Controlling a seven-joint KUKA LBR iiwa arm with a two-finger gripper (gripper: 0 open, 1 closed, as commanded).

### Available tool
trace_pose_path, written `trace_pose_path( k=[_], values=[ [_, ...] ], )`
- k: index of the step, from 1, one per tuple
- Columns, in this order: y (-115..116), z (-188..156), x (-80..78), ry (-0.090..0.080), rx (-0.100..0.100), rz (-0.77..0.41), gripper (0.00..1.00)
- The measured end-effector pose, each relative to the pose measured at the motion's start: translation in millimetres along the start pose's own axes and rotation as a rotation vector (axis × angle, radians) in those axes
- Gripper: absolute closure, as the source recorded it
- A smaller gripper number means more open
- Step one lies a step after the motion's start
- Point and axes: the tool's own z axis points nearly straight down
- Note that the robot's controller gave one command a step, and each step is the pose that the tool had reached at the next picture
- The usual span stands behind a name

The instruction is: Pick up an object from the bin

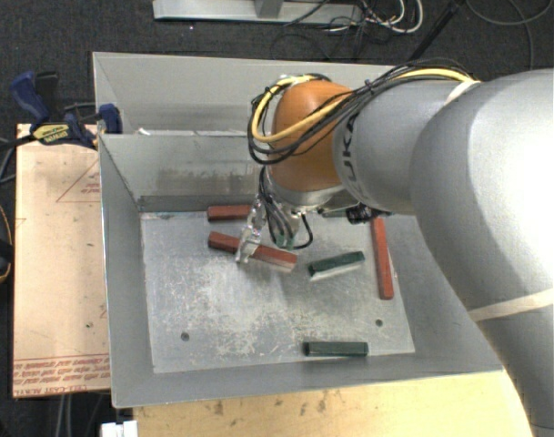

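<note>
Right now the jaws are hanging low over the red-brown bar (pixel 278 259) lying left of middle in the bin (pixel 195 326), probably lining up a grip; whether they are open or closed, I cannot tell.

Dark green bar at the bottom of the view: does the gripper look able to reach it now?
Probably yes. The dark green bar lies flat and alone on the bin floor, nothing on it; the gripper is over a red-brown bar farther back.
</note>
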Motion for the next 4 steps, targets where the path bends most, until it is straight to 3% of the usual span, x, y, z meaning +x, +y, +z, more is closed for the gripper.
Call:
trace_pose_path(
  k=[2,4],
  values=[
    [-1,-24,2.8,0.019,0.009,-0.001,1.00],
    [0,-50,0.9,0.013,0.006,-0.001,1.00]
  ],
)
